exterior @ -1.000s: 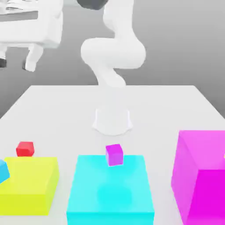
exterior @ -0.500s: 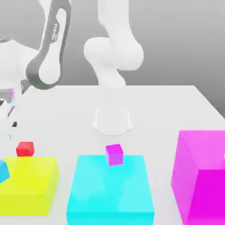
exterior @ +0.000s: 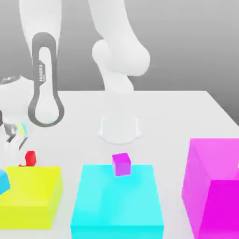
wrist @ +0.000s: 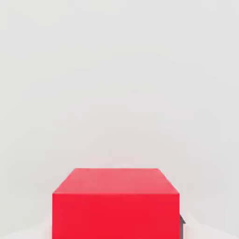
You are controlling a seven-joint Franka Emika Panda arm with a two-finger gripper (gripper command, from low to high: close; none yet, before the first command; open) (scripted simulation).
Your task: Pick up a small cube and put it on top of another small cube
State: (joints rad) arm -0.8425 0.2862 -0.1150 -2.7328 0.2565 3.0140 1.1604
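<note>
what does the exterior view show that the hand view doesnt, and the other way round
Exterior view: the white arm, the small magenta cube, the small blue cube, and the big yellow, cyan and magenta blocks.
Hand view: a close look at the red cube's top face, with a dark sliver beside the cube.
Both: the red cube and pale tabletop.

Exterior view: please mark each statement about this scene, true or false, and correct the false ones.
1. The small magenta cube is on the cyan block. True.
2. The red cube is already on the small magenta cube. False: it is apart from it, at the claw.
3. The yellow block is taller than the big magenta block. False: it is lower.
4. The big magenta block is at the exterior view's right. True.
</note>
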